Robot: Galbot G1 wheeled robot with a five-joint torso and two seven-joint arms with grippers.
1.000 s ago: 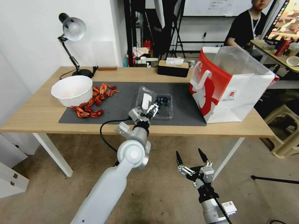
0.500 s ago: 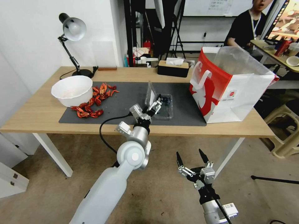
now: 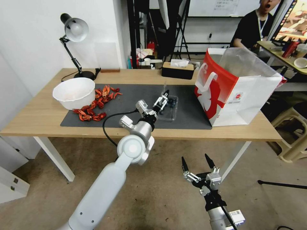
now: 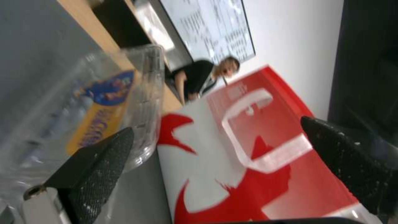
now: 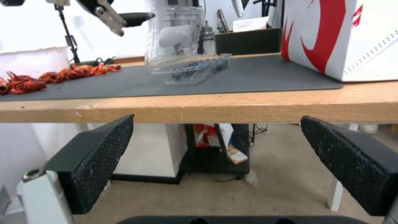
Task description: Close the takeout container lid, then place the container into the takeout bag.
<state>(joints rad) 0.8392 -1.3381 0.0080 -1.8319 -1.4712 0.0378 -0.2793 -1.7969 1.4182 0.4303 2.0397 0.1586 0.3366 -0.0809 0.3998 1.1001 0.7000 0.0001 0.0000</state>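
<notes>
- Left gripper: fingers spread wide, one against the upright clear hinged lid.
- Small clear clamshell takeout container (blueberries inside): mid-mat, near the table's front edge.
- Right gripper: fingers wide, in front of the table.
- Red-and-white paper takeout bag: table's right end.

The left arm reaches forward and up from the lower left, elbow joint facing the head camera, its wrist over the table's near edge. The left gripper sits beyond it with fingers spread apart, one black textured pad against clear plastic. The right arm stays low before the table, its right gripper pointing forward, fingers wide apart.
</notes>
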